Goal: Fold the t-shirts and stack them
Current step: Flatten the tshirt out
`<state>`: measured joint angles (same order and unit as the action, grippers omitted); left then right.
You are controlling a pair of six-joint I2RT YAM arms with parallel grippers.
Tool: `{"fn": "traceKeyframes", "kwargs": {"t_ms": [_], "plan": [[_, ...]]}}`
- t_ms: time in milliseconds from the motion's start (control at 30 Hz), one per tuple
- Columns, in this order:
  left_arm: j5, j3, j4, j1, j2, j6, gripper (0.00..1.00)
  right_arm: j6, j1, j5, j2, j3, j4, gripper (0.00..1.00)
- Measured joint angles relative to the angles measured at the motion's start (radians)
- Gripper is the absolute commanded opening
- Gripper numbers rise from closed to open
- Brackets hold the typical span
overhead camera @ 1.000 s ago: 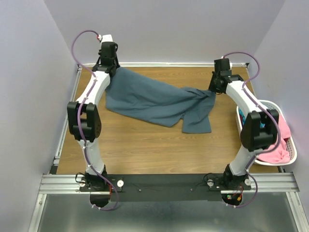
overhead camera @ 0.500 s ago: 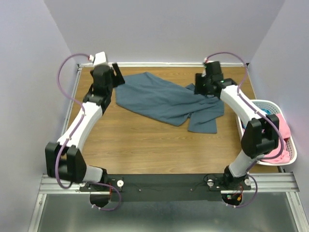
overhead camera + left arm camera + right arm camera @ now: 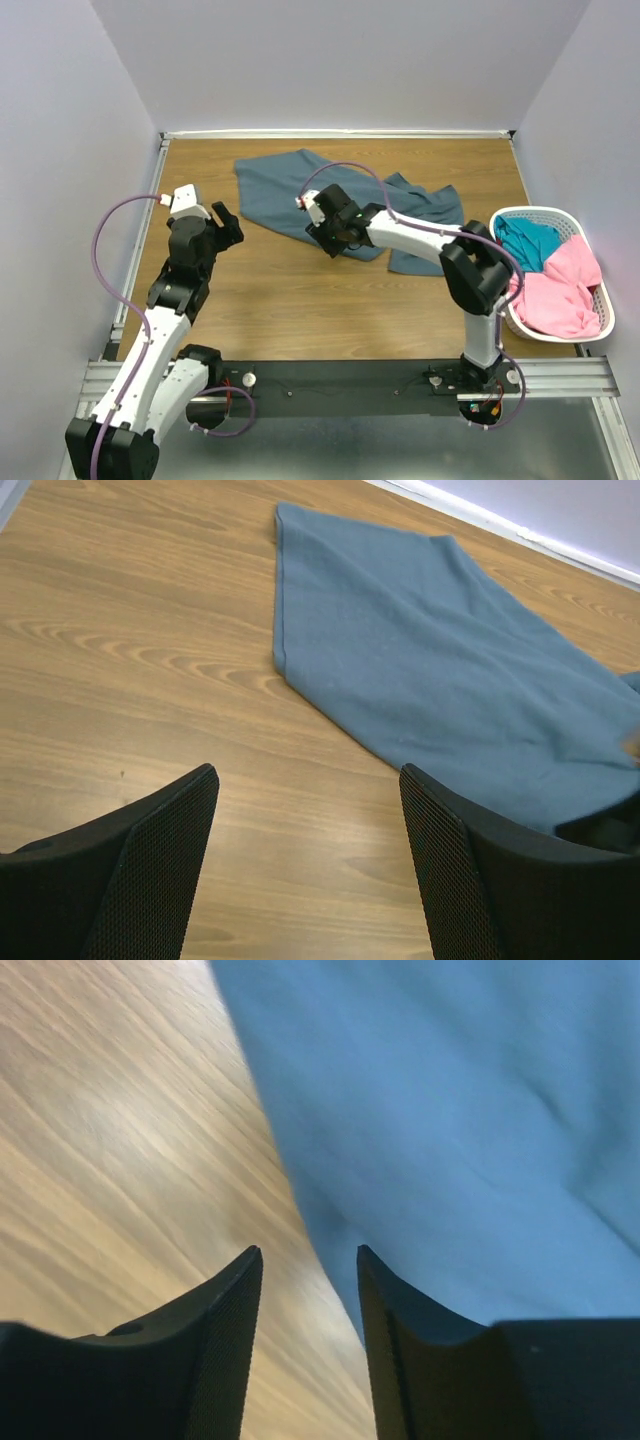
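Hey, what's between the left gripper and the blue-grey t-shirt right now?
Only bare wooden table: in the left wrist view, the open left gripper hangs short of the blue-grey t-shirt, with nothing lying between.

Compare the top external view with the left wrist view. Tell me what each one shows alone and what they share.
Only the top external view shows the white basket at the table's right side, holding the teal shirt and the pink shirt. Only the left wrist view shows the mesh texture on the left gripper fingers, which are spread wide with nothing between them. Both views show the blue-grey shirt lying spread on the wooden table, with the left gripper short of it and not touching it.
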<state>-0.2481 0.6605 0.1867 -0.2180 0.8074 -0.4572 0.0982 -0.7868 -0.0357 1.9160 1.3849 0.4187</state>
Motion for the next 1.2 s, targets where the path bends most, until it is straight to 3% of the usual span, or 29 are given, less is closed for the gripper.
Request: {"fn": "traceKeyframes", "kwargs": {"t_ms": [167,600,700,800,833,1033,1200], "plan": [[-0.014,-0.045,0.004,0.000,-0.078,0.000,0.81,0.073,-0.053,-0.021,0.111,0.068,-0.029,0.49],[-0.021,-0.051,0.002,0.000,-0.047,0.003,0.81,0.139,-0.082,-0.135,0.245,0.195,-0.085,0.48],[-0.021,-0.051,0.002,0.000,-0.043,0.004,0.81,0.147,-0.082,-0.170,0.262,0.216,-0.086,0.35],[-0.021,-0.051,0.001,0.000,-0.042,0.004,0.81,0.156,-0.083,-0.187,0.277,0.229,-0.090,0.05],[-0.021,-0.051,0.000,0.000,-0.042,0.004,0.81,0.159,-0.083,-0.187,0.281,0.229,-0.092,0.01],[-0.022,-0.051,-0.004,0.000,-0.040,0.004,0.81,0.164,-0.100,-0.187,0.268,0.211,-0.098,0.01],[-0.030,-0.051,-0.004,0.000,-0.043,0.004,0.81,0.126,-0.145,-0.124,0.168,0.141,-0.041,0.01]]}}
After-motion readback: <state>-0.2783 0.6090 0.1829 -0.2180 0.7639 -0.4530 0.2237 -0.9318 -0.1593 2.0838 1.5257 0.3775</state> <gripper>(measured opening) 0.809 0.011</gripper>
